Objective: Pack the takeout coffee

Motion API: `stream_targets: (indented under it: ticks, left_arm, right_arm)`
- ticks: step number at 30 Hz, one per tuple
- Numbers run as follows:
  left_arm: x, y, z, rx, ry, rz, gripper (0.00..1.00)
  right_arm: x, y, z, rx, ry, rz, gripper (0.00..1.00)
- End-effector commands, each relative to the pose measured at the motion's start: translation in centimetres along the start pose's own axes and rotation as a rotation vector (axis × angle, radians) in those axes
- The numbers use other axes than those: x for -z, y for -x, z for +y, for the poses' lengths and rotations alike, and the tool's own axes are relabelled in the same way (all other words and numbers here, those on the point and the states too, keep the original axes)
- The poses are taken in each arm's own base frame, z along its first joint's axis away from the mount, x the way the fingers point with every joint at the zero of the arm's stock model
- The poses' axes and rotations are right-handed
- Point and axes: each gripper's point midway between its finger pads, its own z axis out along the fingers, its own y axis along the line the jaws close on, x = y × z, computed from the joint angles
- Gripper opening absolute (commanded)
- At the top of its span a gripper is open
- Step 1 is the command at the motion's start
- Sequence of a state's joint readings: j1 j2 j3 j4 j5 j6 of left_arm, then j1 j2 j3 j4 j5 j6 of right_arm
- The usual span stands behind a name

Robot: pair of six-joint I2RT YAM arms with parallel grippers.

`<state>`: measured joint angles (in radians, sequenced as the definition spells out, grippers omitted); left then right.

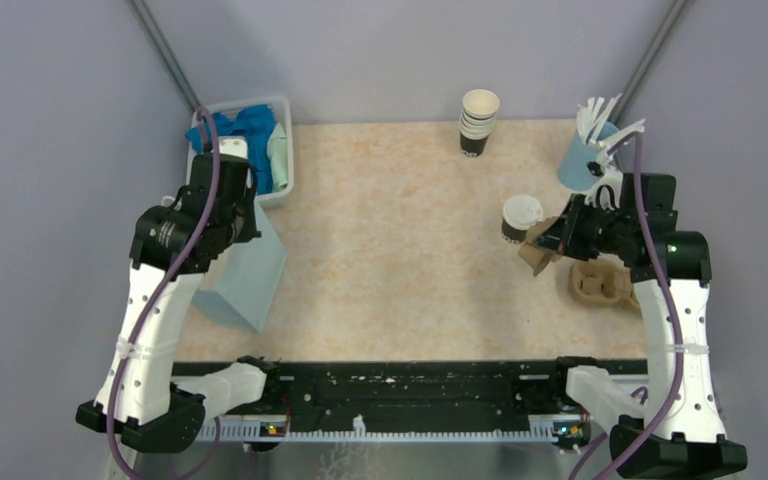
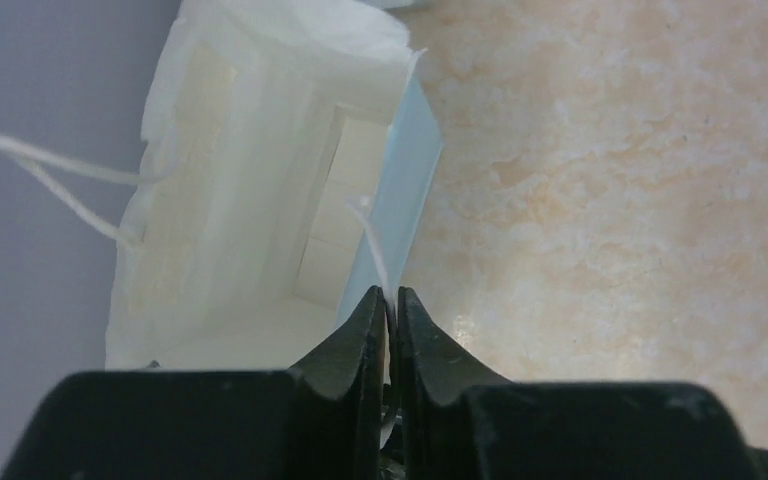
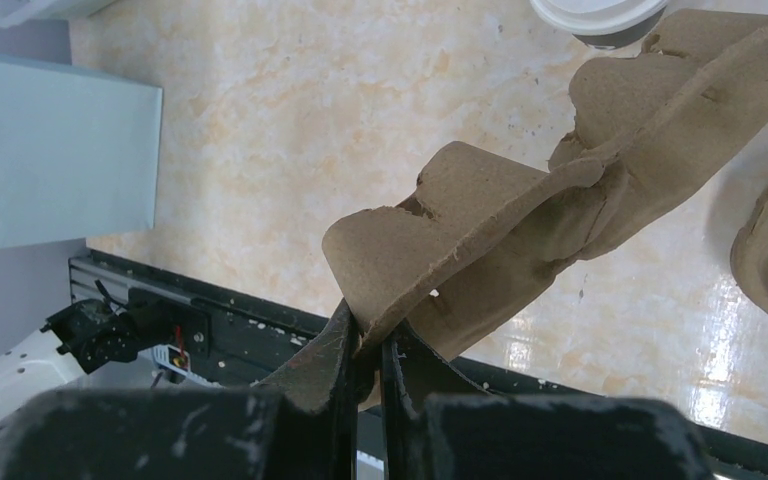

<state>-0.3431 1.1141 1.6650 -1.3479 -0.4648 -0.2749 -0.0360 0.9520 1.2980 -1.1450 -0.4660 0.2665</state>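
The takeout coffee (image 1: 520, 217), a dark brown cup with a white sip lid, stands on the table at the right; its lid shows at the top of the right wrist view (image 3: 596, 14). My right gripper (image 1: 552, 240) is shut on the edge of a brown pulp cup carrier (image 3: 520, 210) and holds it tilted just beside the coffee. My left gripper (image 2: 392, 300) is shut on the string handle of a light blue paper bag (image 1: 248, 275). The bag's mouth is open and its white inside (image 2: 260, 200) shows.
A stack of lidless cups (image 1: 478, 120) stands at the back. A blue cup of white sticks (image 1: 590, 150) stands at the back right. A second pulp carrier (image 1: 600, 285) lies under the right arm. A white basket (image 1: 285, 185) with blue cloth sits at the back left.
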Motion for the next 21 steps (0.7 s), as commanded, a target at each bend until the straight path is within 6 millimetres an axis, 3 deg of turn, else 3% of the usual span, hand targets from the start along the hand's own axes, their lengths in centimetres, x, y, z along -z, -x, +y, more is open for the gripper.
stream_targets:
  ticks: [1,4,7,10,18,21]
  left_arm:
    - [0.3,2.4,-3.8,-0.111,-0.218,-0.08,0.09]
    - [2.4,2.9,-8.4,-0.138,-0.509,-0.122,0.07]
    - [5.5,2.2,-13.2,-0.175,-0.839,-0.12,0.08]
    - [8.0,0.7,-16.4,-0.179,-1.095,-0.064,0.07]
    - [11.6,-1.5,-21.7,-0.281,-1.373,0.034,0.01]
    - [12.8,-3.5,-24.5,-0.369,-1.442,0.095,0.03]
  right_arm:
    - [0.9,2.0,1.8,0.05,0.049,-0.069,0.0]
    - [1.0,2.1,2.1,0.056,0.056,-0.073,0.0]
    - [1.1,2.3,2.3,0.058,0.065,-0.075,0.0]
    - [1.2,2.6,2.6,0.056,0.074,-0.078,0.0]
    - [2.2,3.3,4.6,0.038,0.143,-0.088,0.0]
    - [2.5,3.5,5.1,0.031,0.166,-0.083,0.0]
